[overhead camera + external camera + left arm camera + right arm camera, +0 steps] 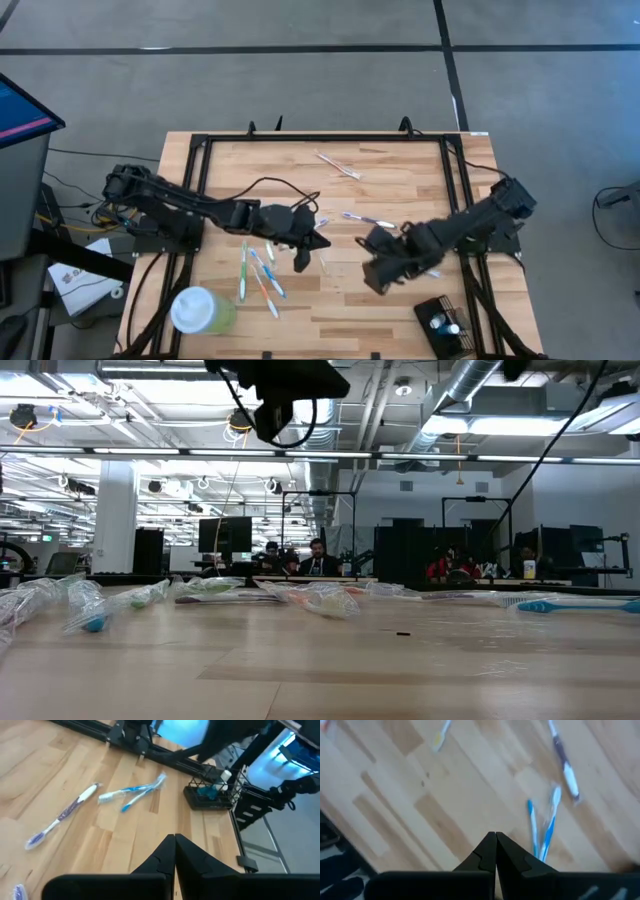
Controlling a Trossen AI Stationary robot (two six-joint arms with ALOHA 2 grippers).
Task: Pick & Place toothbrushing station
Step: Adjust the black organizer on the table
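The wooden table (400,190) is carrying everything, and the toothbrushing station (444,324), a small black holder, is sitting at its near right corner, touched by nothing. The two dark arms are reaching in from either side and hanging over the middle of the table, up and to the left of the station. The right end effector (375,275) is hovering just up-left of the station, its fingers (495,851) pressed together on nothing. The left end effector (305,257) is hanging farther left of the station, well apart from it, its fingers (175,852) likewise closed and empty. Far left of the station, at the opposite near corner, a pale green cup (203,310) with a white lid is standing. Between the cup and the station, under the left arm, a cluster of toothbrushes (262,277) is lying flat. More wrapped toothbrushes (366,219) are lying above the station toward mid-table, and one near the far edge.
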